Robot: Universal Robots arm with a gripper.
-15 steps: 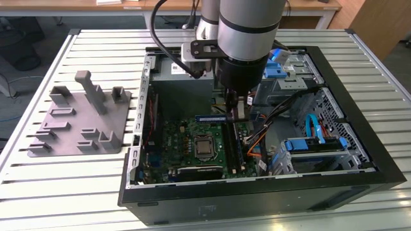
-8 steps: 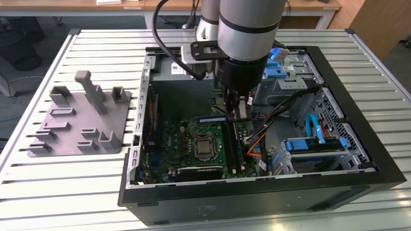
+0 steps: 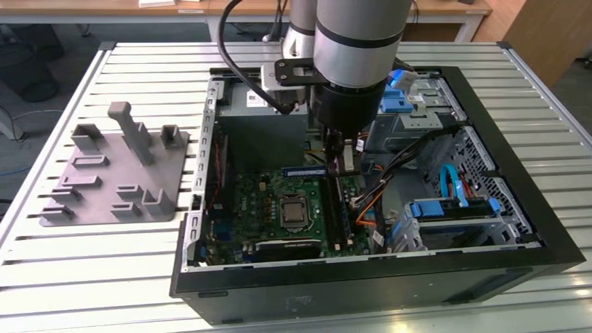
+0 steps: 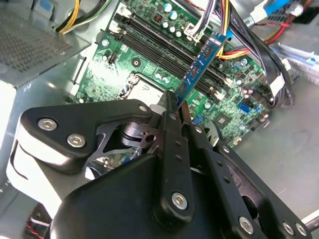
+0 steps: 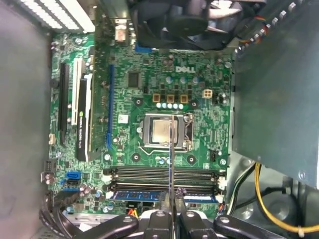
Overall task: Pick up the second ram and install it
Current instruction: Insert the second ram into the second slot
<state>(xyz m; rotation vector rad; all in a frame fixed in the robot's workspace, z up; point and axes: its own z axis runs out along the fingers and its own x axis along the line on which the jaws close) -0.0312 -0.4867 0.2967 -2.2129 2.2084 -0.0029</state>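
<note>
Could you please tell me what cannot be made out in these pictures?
Second wrist view: the black tool covers the gripped end of the thin blue circuit-board stick.
First wrist view: the stick is edge-on, so its chips and its height above the long black slots cannot be judged.
Exterior view: the black tool covers part of the stick.
</note>
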